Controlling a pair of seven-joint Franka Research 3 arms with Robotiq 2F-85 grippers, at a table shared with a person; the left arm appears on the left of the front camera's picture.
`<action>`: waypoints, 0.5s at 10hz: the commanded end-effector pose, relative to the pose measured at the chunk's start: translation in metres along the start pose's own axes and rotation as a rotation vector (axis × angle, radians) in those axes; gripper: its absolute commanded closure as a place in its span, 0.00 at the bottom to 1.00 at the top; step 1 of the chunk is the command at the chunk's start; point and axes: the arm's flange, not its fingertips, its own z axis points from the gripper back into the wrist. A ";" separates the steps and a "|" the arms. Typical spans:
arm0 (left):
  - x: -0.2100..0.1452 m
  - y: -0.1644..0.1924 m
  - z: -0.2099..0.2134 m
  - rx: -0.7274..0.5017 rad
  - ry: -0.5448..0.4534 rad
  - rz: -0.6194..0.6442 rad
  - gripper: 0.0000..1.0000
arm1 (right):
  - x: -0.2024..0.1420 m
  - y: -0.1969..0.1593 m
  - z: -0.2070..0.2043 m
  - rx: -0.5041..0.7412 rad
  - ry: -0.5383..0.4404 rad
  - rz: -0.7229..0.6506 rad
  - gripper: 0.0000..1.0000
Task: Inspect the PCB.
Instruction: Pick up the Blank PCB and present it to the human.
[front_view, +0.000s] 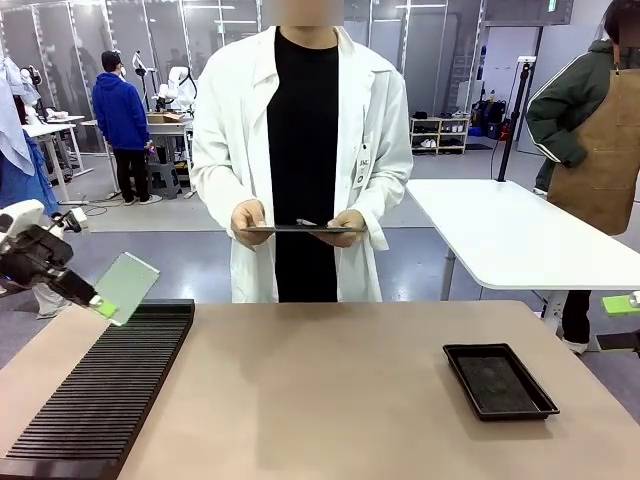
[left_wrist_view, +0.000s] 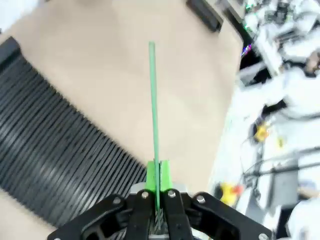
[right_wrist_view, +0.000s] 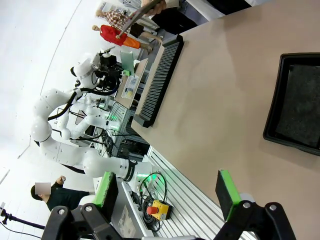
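Note:
The PCB (front_view: 126, 286), a thin green board, hangs tilted in the air above the far end of the black slotted rack (front_view: 100, 390), at the table's left. My left gripper (front_view: 100, 305) is shut on its lower edge. Seen from the left wrist, the PCB (left_wrist_view: 153, 105) stands edge-on as a green line rising from between the shut green pads (left_wrist_view: 164, 175). My right gripper (right_wrist_view: 167, 192) is open with nothing between its fingers, off the table's right side; the left arm with the PCB (right_wrist_view: 127, 61) shows far off in that view.
A shallow black tray (front_view: 500, 380) lies at the right of the tan table (front_view: 330, 380). A person in a white coat stands at the far side, holding a grey clipboard (front_view: 300, 229) in both hands. The slotted rack (left_wrist_view: 55, 150) runs along the left edge.

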 end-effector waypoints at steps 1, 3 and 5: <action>0.008 0.010 -0.031 -0.181 -0.352 0.177 1.00 | 0.001 0.000 0.002 0.008 0.000 0.020 0.00; 0.020 0.004 -0.049 -0.120 -0.277 0.022 1.00 | 0.001 0.000 0.002 0.008 0.000 0.020 0.00; 0.003 0.015 -0.033 -0.153 -0.233 0.157 1.00 | 0.001 0.000 0.002 0.008 0.000 0.020 0.00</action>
